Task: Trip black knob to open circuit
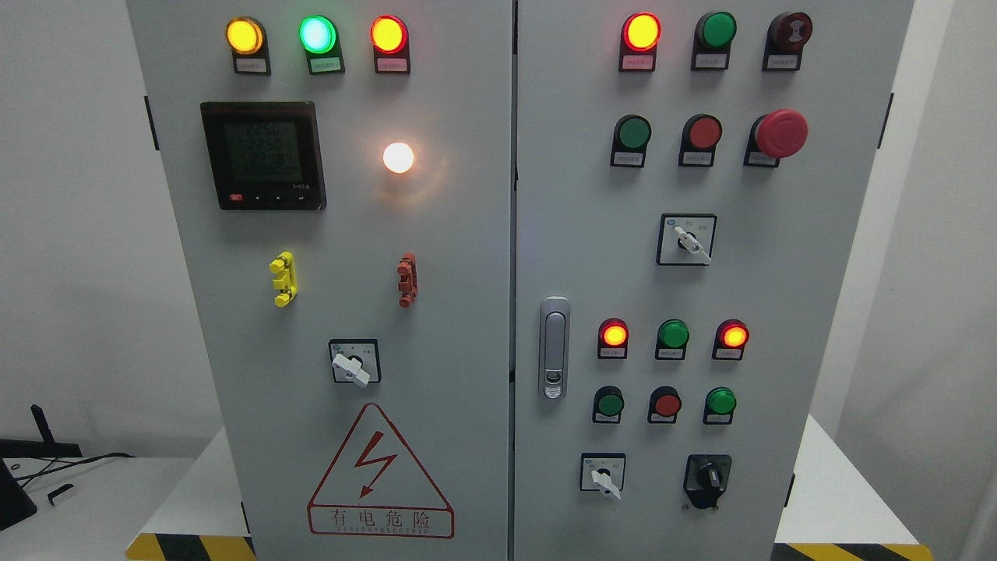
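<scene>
A black rotary knob (708,477) sits on a black plate at the lower right of the grey cabinet's right door (779,312). Its pointer stands roughly upright, tilted slightly left. No robot hand or arm shows anywhere in the head view.
White-handled selector switches (607,477) (688,241) (353,365) sit on both doors. Lit indicator lamps, green and red push buttons and a red mushroom stop button (780,133) fill the right door. A door latch (554,347) is near the centre seam. A meter display (263,154) is upper left.
</scene>
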